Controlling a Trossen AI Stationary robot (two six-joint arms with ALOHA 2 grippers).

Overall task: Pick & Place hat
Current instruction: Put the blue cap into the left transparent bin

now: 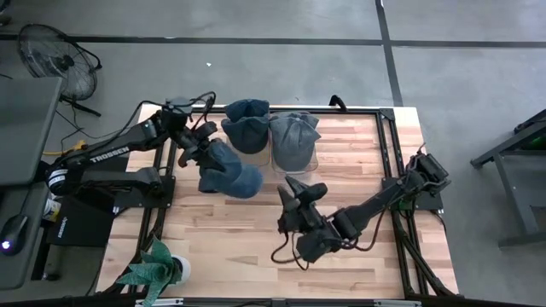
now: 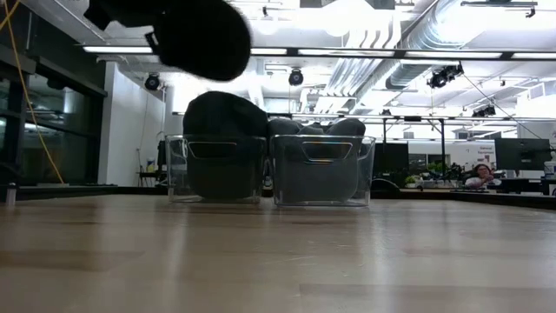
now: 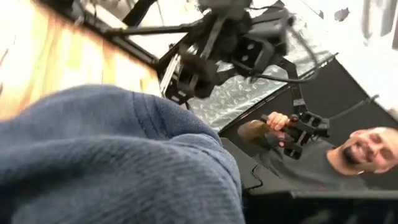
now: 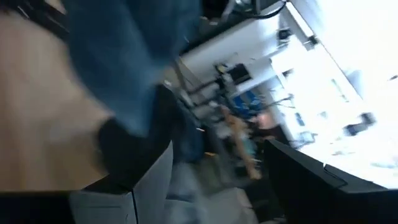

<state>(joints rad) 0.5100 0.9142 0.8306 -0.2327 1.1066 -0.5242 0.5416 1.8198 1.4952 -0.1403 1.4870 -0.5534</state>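
holding a blue knit hat (image 1: 229,173) in the left tool (image 1: 205,150), fingers closed on the fabric, hat lifted clear of the bench (image 1: 230,230); seen in the low view as a dark shape up at 11 o'clock, above the bins. hat sits at about 7 o'clock from the left clear bin (image 2: 215,169), just beside it in the high view. left bin stuffed with a dark blue hat (image 1: 246,124); right clear bin (image 2: 322,169), touching it at 3 o'clock, packed with a grey hat (image 1: 293,139). right tool (image 1: 299,194) moving over mid-bench at 5 o'clock from the bins, fingers spread apart, gripping nothing. green plant (image 1: 155,269) at the bench's 7 o'clock corner. person (image 3: 323,155) visible past the bench in the left wrist view.
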